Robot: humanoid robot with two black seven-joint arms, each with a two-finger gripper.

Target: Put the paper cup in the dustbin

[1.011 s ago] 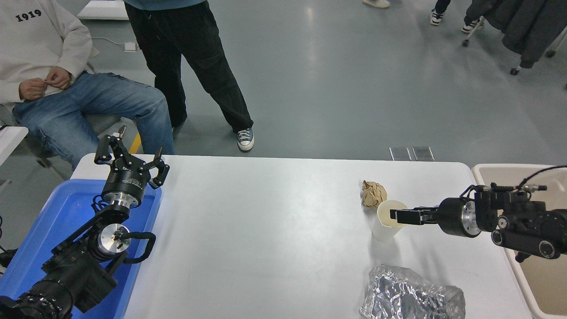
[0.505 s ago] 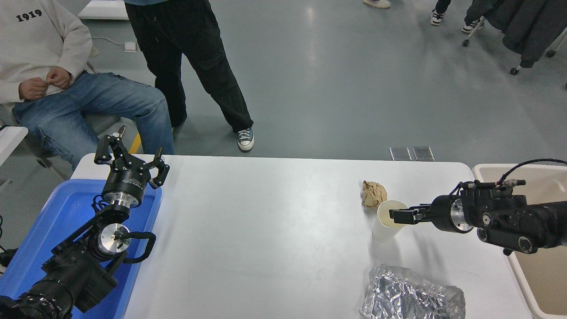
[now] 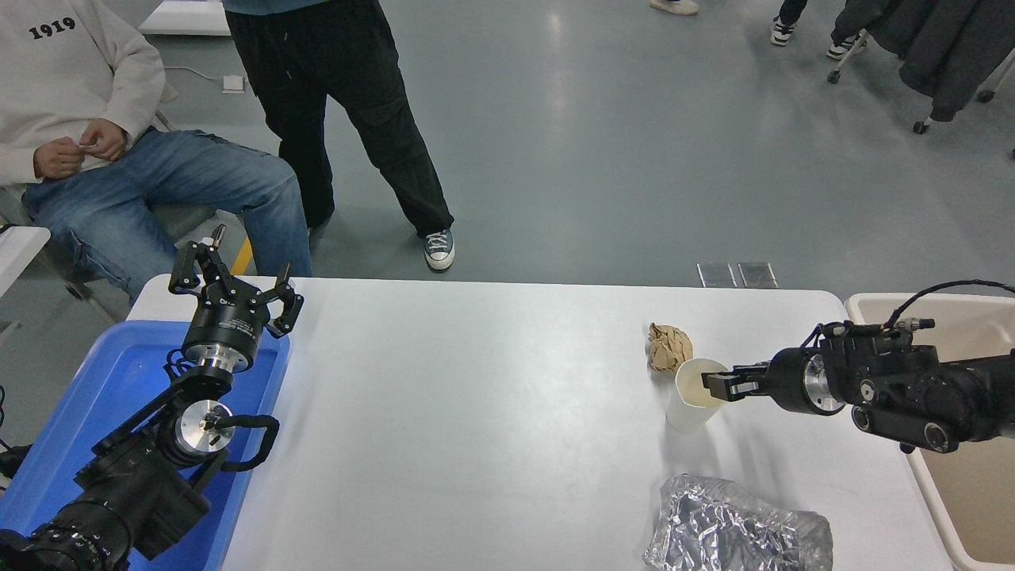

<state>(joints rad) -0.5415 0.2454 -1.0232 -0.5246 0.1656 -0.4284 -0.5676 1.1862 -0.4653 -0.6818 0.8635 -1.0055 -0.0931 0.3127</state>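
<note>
Brown paper ball (image 3: 670, 346) on white table (image 3: 492, 412), crinkled foil (image 3: 733, 527) nearer

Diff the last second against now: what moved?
The right arm dropped lower and swung in from the right edge, over the dustbin, with the right gripper staying at the paper cup's rim, one finger reaching inside. Whether it has clamped is unclear. The cup stands upright where it was. The paper ball, foil and parked left gripper are unchanged.

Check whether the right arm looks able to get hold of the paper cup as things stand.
Yes: the right pincer is already at the rim of the upright paper cup, with nothing between them; the crumpled brown paper ball sits behind.
</note>
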